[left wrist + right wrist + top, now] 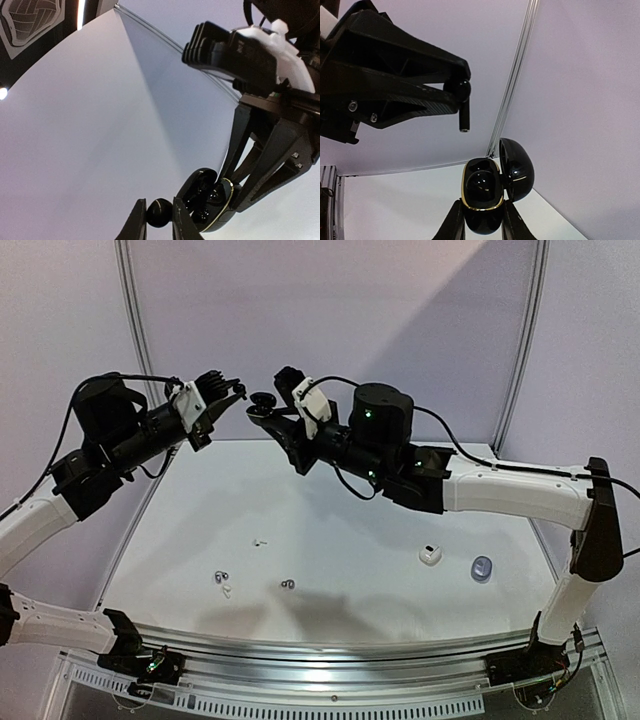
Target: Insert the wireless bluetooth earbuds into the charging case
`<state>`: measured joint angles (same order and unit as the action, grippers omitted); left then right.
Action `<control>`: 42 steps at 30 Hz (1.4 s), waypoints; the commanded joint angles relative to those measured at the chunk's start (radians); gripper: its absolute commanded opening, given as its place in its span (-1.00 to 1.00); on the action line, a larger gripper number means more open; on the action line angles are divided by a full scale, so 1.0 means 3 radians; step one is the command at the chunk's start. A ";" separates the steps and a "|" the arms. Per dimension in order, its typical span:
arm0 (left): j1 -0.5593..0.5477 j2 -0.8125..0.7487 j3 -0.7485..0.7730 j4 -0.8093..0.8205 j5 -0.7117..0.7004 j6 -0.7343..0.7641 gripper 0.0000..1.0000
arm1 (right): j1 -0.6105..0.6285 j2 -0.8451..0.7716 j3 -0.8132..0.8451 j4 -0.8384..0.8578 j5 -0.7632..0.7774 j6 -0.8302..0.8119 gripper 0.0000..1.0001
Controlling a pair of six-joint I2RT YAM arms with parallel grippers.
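Gripping a black earbud (464, 112), the left pincer (160, 216) is hovering close to the open black case (481, 192), which the right pincer (483, 222) is clamping with its lid back, seemingly so the stem can slide in. Other earbuds (222, 578) are lying on the table (380, 570) below.

black earbud (159, 212) between fingers (134, 225), open case (197, 185) beside
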<state>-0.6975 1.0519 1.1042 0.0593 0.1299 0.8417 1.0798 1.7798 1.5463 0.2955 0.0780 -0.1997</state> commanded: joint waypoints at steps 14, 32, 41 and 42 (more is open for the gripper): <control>-0.0079 0.0124 -0.0023 0.0055 -0.0191 -0.0115 -1.00 | 0.0045 0.0132 0.0138 0.0273 0.0139 -0.0340 -1.00; -0.0078 0.0201 -0.0070 0.0156 -0.0362 0.0045 -1.00 | 0.0046 0.0116 0.0143 0.0273 0.0042 -0.0342 -1.00; -0.0078 0.0182 -0.0074 0.0061 -0.0304 0.0015 -1.00 | 0.0047 0.0105 0.0141 0.0297 0.0111 -0.0328 -1.00; -0.0078 0.0178 -0.0076 0.0051 -0.0301 0.0023 -1.00 | 0.0049 0.0106 0.0138 0.0312 0.0120 -0.0315 -1.00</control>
<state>-0.7059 1.1004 1.0966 0.0883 0.0372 0.8455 1.0874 1.8023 1.5623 0.3523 0.0971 -0.2981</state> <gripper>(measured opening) 0.164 0.214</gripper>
